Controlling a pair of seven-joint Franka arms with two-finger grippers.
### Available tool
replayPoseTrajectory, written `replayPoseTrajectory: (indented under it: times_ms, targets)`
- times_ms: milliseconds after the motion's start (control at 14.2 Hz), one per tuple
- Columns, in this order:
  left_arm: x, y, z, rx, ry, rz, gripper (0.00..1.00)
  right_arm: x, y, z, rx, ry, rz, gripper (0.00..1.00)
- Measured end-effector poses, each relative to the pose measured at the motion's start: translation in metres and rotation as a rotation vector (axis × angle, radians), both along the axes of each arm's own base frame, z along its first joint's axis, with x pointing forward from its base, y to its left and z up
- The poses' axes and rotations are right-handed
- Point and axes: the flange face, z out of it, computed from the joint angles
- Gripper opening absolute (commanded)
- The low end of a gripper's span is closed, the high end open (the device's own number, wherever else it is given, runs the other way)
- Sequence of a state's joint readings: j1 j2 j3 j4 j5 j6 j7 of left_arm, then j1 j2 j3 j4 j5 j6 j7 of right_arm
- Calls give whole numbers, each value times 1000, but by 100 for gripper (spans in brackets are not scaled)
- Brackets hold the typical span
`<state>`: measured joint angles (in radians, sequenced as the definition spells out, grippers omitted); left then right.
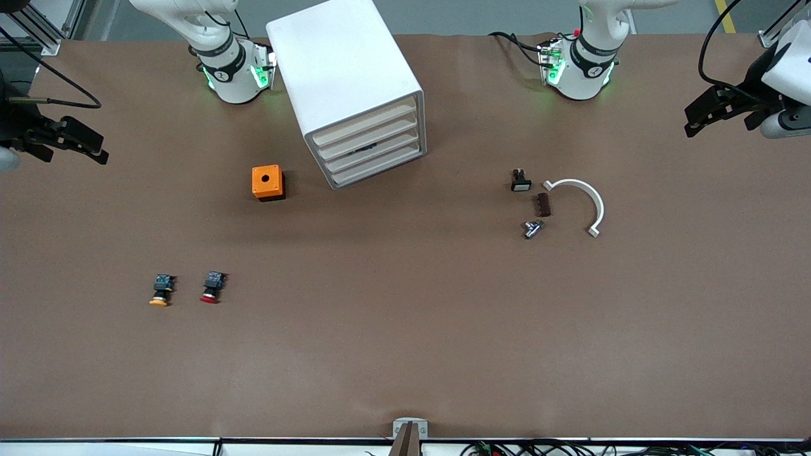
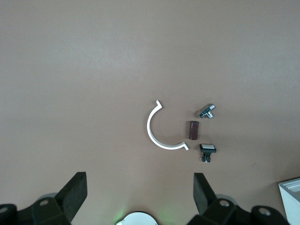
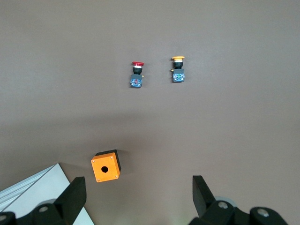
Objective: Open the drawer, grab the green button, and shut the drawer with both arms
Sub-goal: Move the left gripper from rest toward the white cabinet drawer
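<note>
Brown-covered table (image 1: 405,354), grey floor along its top edge, even light

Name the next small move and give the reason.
Probably bring the right gripper toward the cabinet front: all four drawers look shut and no green button shows. Both the right and left gripper hang open at the table's ends, holding nothing.

A dark thing (image 1: 364,148) inside one drawer (image 1: 374,149) is too hidden to identify. Both arms are cut off at 12 o'clock.
</note>
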<state>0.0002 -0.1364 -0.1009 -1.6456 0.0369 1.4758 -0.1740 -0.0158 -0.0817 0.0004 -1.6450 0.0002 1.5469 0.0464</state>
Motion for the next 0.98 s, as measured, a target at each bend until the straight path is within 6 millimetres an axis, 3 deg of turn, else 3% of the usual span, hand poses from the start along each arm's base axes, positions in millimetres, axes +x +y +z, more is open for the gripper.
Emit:
replayPoseTrajectory:
  times_ms: [352, 563, 704, 985]
  targets:
    - [1, -1, -1, 0, 3, -2, 100, -1, 1, 1, 2, -2, 1, 100]
    - [9, -2, -15, 0, 33, -3, 100, -1, 1, 1, 2, -1, 1, 100]
    - [22, -14, -37, -9, 66, -25, 100, -1, 1, 0, 3, -1, 1, 100]
    - [59, -76, -103, -32, 87, 21, 100, -1, 1, 0, 3, 0, 1, 100]
